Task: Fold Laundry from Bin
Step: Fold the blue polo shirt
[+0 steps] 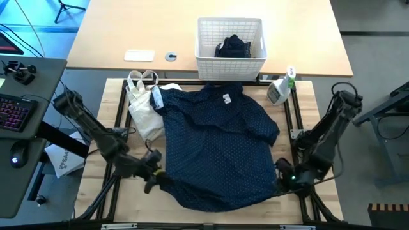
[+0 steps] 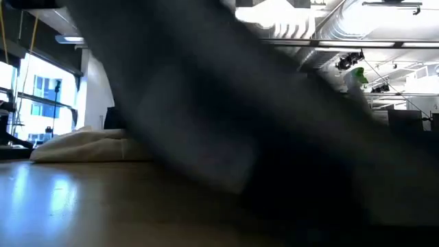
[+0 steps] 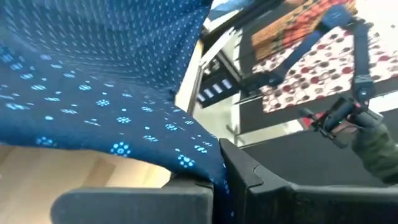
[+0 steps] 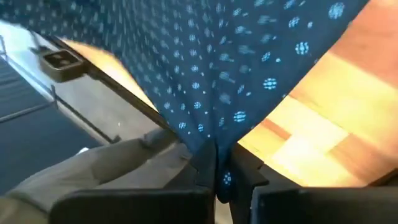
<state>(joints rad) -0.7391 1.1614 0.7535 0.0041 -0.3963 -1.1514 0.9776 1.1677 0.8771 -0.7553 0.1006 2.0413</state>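
The left hand (image 1: 153, 176) was clamped on the near left hem corner of the navy shirt with tiny white dots (image 1: 214, 144), and the right hand (image 1: 285, 181) was pinched shut on the near right hem corner; both wrist views showed dotted cloth caught between closed fingers. The shirt was spread out with its hem held up off the pale wooden table (image 1: 96, 191), collar toward the white lattice plastic bin (image 1: 230, 39), which sat beyond the work area and held a dark navy garment (image 1: 233, 48). To fold well, I judged both hands should rise together and level, keeping the hem taut between them, then carry it evenly toward the collar so that no slack bunches in the middle. A cream-white cloth bag with loop handles (image 1: 144, 102) lay touching the shirt's left sleeve and could be dragged or caught under the fold. A spray bottle with a green top (image 1: 281, 89) stood near the right shoulder, close enough to be tipped by a swinging sleeve. The low view was blocked by dark cloth.
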